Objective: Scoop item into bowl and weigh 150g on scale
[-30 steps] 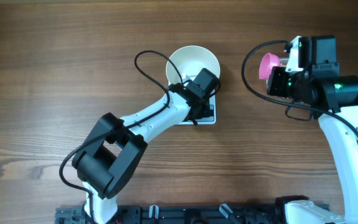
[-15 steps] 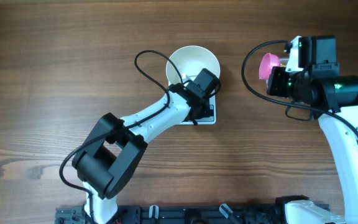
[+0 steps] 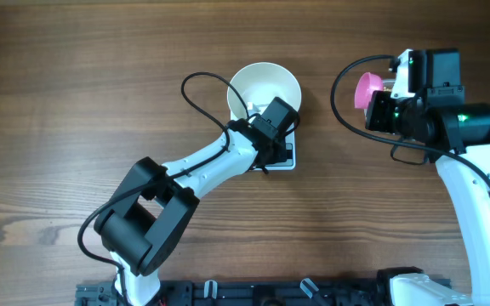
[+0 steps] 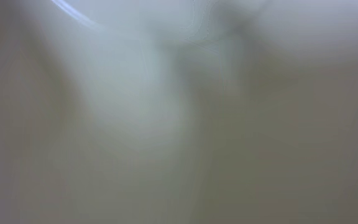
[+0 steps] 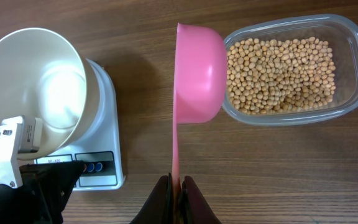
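The right gripper [image 5: 178, 186] was clamped shut on the thin handle of a pink scoop [image 5: 197, 74], which stood on edge, its rounded back over the near rim of a clear plastic tub [image 5: 353, 37]. The soybeans [image 5: 281, 68] lay heaped in that tub, just beside the scoop on its outer side. The tub's long axis ran away from the scoop across the wooden table [image 5: 260, 162]. The white bowl [image 5: 36, 81], apparently empty, sat on the digital scale [image 5: 104, 106] on the scoop's opposite side. The right arm was plainly the nearer to the beans. The left gripper [image 5: 72, 168], fingers drawn together, had its tip at the scale's front panel beside the buttons. Whether it touched them could not be told, and its own wrist camera gave only blur.
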Robot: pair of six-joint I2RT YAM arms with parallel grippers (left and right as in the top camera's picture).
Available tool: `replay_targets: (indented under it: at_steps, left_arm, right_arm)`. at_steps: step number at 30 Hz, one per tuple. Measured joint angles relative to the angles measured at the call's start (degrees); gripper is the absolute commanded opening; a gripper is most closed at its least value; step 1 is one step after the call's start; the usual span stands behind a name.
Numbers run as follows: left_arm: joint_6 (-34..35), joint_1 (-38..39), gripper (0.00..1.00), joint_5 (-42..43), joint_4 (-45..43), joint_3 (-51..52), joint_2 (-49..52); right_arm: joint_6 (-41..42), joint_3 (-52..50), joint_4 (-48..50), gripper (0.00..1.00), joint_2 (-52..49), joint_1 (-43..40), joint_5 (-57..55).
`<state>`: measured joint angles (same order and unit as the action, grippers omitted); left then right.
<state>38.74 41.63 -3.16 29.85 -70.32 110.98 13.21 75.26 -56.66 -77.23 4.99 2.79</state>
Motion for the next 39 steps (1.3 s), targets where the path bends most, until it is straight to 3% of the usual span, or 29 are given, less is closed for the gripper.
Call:
replay_targets:
  at_steps: [39]
  left_arm:
    - [0.2, 0.1, 0.04, 1.1, -0.6, 1.6, -1.0]
  right_arm:
    - [0.0, 0.0, 0.0, 0.04, 0.0, 0.0, 0.0]
